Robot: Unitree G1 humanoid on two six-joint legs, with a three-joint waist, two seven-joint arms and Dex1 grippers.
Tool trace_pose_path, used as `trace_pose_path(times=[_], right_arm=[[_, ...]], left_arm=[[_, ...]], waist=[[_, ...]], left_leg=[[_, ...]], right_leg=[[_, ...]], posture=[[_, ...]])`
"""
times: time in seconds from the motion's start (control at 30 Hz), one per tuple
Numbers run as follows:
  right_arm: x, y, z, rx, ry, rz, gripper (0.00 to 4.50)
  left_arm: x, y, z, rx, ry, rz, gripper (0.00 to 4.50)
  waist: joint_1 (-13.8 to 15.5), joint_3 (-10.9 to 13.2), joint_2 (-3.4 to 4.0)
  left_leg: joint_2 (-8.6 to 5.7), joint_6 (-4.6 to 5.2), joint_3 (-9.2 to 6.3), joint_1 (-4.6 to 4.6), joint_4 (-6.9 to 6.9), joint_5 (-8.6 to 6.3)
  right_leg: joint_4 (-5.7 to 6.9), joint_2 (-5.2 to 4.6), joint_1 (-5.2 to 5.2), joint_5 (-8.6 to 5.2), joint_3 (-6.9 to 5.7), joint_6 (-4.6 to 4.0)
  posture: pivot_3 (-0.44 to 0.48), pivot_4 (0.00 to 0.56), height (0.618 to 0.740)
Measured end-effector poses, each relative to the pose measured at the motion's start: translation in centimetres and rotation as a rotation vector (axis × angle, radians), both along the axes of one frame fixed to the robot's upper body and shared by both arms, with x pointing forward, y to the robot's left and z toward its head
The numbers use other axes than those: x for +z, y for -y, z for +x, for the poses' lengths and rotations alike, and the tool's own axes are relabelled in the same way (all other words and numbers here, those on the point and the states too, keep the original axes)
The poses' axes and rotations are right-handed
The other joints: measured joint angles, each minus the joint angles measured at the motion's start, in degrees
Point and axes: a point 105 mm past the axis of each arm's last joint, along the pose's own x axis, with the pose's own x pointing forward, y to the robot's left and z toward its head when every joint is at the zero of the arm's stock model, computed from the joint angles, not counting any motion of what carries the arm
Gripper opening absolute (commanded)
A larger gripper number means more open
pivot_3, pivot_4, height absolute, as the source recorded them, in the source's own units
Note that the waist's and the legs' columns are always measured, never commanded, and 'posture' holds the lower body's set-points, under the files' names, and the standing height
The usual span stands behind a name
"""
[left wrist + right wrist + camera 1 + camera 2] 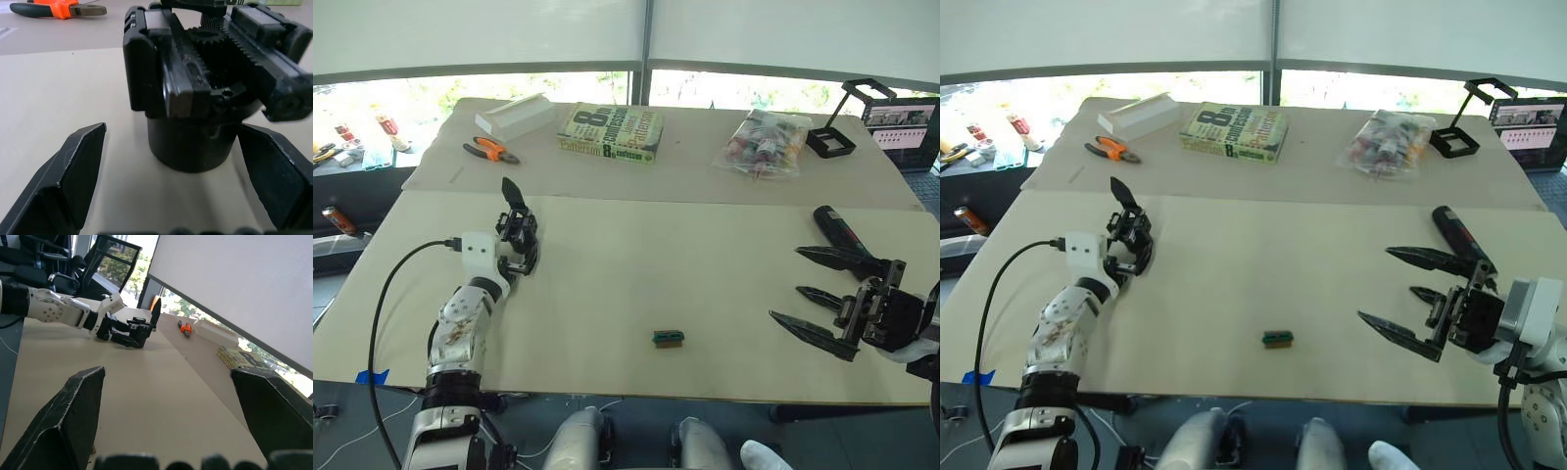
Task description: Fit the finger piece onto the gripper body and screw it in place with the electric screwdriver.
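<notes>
Nearest the robot, a tiny green block [669, 338] lies alone on the cream bench [636, 274]; it serves as the landmark.

Right of the green block, the right gripper [824, 294] hovers above the bench edge, fingers [811, 333] spread wide, released, holding nothing. A third black pointed blade [820, 296] shows between them; it is the loose finger piece, lying on the bench. Just beyond that gripper, farther right of the block, the electric screwdriver [840, 231] lies on the bench: thick black cylinder, small reddish mark; its bit end is hidden behind the gripper.

Left of and beyond the green block, the gripper body [519, 238] stands on the bench: chunky black block on a round base, toothed racks and a gear wheel on its face in the left wrist view [205, 83], one black pointed finger sticking up and away. The left gripper [176, 181] sits around its base, fingers [73, 171] parted either side and apart from it, not clenched.

Far beyond the block, on the bench's rear section: orange-handled pliers [489, 150], a white box [515, 114], a book [613, 132], a clear bag of small parts [764, 143], a black stand [842, 122]. Windows with white blinds run behind.
</notes>
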Motion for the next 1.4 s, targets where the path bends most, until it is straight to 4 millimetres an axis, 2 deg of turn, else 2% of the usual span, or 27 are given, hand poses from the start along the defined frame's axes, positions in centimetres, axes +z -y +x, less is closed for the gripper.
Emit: trace_pose_path(times=[0.33, 0.43, 0.53, 0.7, 0.77, 0.8, 0.97, 1.0, 1.07, 1.17, 1.3, 1.4], right_arm=[[-0.9, 0.0, -0.6, -0.014, -0.023, -0.005, 4.50], [-1.1, 0.1, -0.8, -0.017, -0.025, 0.000, 4.50], [-1.4, 0.2, -1.0, -0.018, -0.038, -0.003, 4.50], [-2.0, 0.8, -1.4, -0.030, -0.065, -0.013, 4.50], [-2.0, 1.3, -1.6, -0.051, -0.069, -0.018, 4.50], [-2.0, 1.5, -1.9, -0.057, -0.069, -0.020, 4.50], [-2.3, 2.6, -2.8, -0.103, -0.083, -0.032, 4.50], [-2.3, 2.6, -2.9, -0.106, -0.083, -0.032, 4.50], [-2.5, 2.8, -3.5, -0.133, -0.090, -0.022, 4.50], [-2.9, 2.9, -4.1, -0.163, -0.104, -0.007, 4.50], [-2.7, 2.5, -4.4, -0.172, -0.093, -0.002, 4.50], [-2.6, 2.4, -4.5, -0.182, -0.090, 0.003, 4.50]], left_arm=[[0.1, 1.6, 0.9, -0.091, -0.007, -0.027, 4.47], [0.1, 1.9, 1.1, -0.102, -0.001, -0.033, 3.75], [0.1, 2.2, 1.3, -0.114, 0.006, -0.050, 2.46], [0.2, 3.4, 1.3, -0.195, 0.022, -0.063, 2.37], [0.3, 5.1, 1.1, -0.273, 0.032, -0.091, 2.37], [0.5, 6.6, 0.9, -0.334, 0.039, -0.099, 2.37], [3.4, 16.9, -2.8, -0.793, 0.157, -0.053, 2.37], [3.8, 18.5, -3.6, -0.864, 0.173, -0.045, 2.37], [3.5, 20.5, -4.4, -0.929, 0.176, -0.028, 2.37], [1.3, 22.9, -5.1, -0.981, 0.112, -0.002, 2.37], [-1.0, 23.9, -5.1, -0.978, 0.051, 0.030, 2.37], [-1.2, 24.2, -4.8, -0.974, 0.055, 0.047, 2.37]], waist=[[0.12, 0.00, 0.00], [0.15, 0.00, 0.00], [0.27, 0.00, 0.00], [0.63, 0.00, 0.00], [1.02, 0.02, -0.03], [1.13, 0.03, -0.05], [1.02, 0.04, -0.06], [0.62, 0.04, -0.05], [-0.10, 0.01, -0.01], [-0.66, -0.02, 0.07], [-0.67, -0.01, 0.07], [-0.31, -0.01, 0.07]], left_leg=[[-0.12, 0.14, -0.04, -0.01, 0.00, 0.06], [-0.14, 0.14, -0.04, -0.01, 0.00, 0.06], [-0.15, 0.14, -0.08, -0.01, 0.00, 0.06], [-0.20, 0.18, -0.08, -0.06, 0.00, 0.04], [-0.21, 0.19, -0.09, -0.13, 0.04, 0.03], [-0.22, 0.20, -0.10, -0.20, 0.07, 0.03], [-0.27, 0.33, -0.12, -0.54, 0.28, 0.07], [-0.26, 0.33, -0.12, -0.52, 0.27, 0.08], [-0.18, 0.32, -0.12, -0.40, 0.17, 0.09], [-0.07, 0.28, -0.07, -0.31, 0.08, 0.11], [-0.02, 0.34, -0.09, -0.31, 0.08, 0.07], [-0.06, 0.40, -0.11, -0.32, 0.09, 0.03]], right_leg=[[0.00, -0.13, 0.03, 0.00, -0.07, 0.02], [-0.01, -0.15, 0.03, 0.00, -0.07, 0.02], [-0.02, -0.17, 0.03, 0.00, -0.10, 0.02], [-0.04, -0.25, 0.04, 0.02, -0.13, 0.06], [-0.09, -0.26, 0.01, 0.04, -0.16, 0.10], [-0.10, -0.25, -0.01, 0.05, -0.17, 0.11], [-0.25, -0.24, -0.09, 0.10, -0.27, 0.21], [-0.23, -0.21, -0.10, 0.10, -0.25, 0.20], [-0.22, -0.11, -0.07, 0.06, -0.20, 0.14], [-0.19, 0.03, -0.10, 0.05, -0.07, 0.10], [-0.19, -0.01, -0.12, 0.04, -0.06, 0.10], [-0.20, -0.14, -0.12, 0.05, -0.07, 0.11]], posture=[[0.000, 0.150, 0.740], [0.000, 0.150, 0.740], [0.000, 0.150, 0.740], [0.000, 0.150, 0.740], [0.000, 0.150, 0.740], [0.000, 0.150, 0.740], [0.000, 0.150, 0.740], [0.000, 0.150, 0.740], [0.000, 0.150, 0.740], [0.000, 0.150, 0.740], [0.000, 0.150, 0.740], [0.000, 0.150, 0.740]])
